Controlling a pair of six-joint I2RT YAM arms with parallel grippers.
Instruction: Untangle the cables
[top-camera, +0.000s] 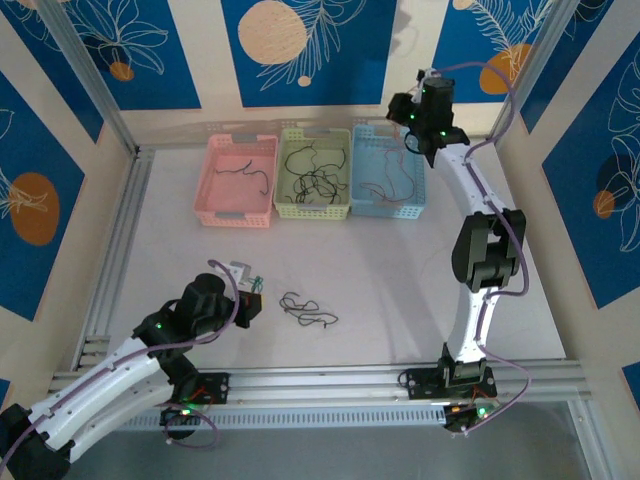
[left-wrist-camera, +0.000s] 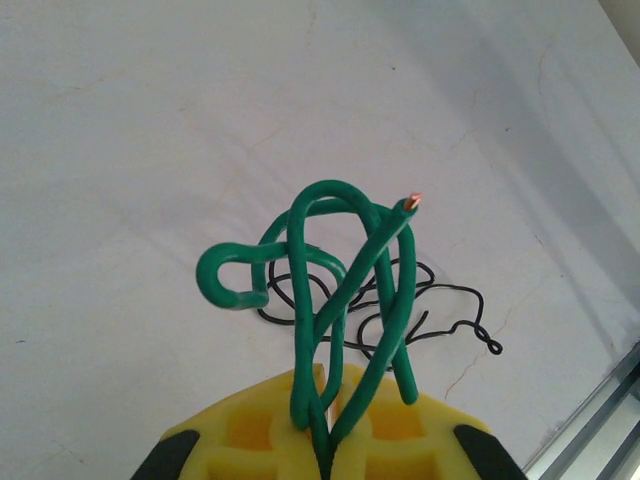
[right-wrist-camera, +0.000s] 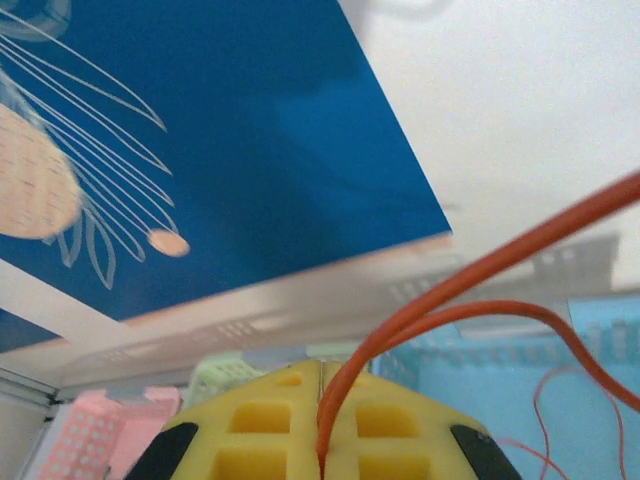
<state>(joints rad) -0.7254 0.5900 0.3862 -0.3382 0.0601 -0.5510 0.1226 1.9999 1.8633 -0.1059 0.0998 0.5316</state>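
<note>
Near blue basket (top-camera: 388, 210), right end effector (right-wrist-camera: 322, 400) pinching orange cable (right-wrist-camera: 500, 307)

The left arm (top-camera: 90, 385) and right arm (top-camera: 468, 320) were built of smooth white shells joined by bulky black joint housings. A thin lilac cable (top-camera: 512, 100) ran loosely along each, and small green lights (top-camera: 157, 327) glowed at several joints. The left claw (left-wrist-camera: 322, 420) and right claw (right-wrist-camera: 320, 410) each had yellow fingers (left-wrist-camera: 250, 435) moulded with square pockets, flanked by black corners. Black bases (top-camera: 450, 380) sat at the table's (top-camera: 400, 290) near edge.
</note>
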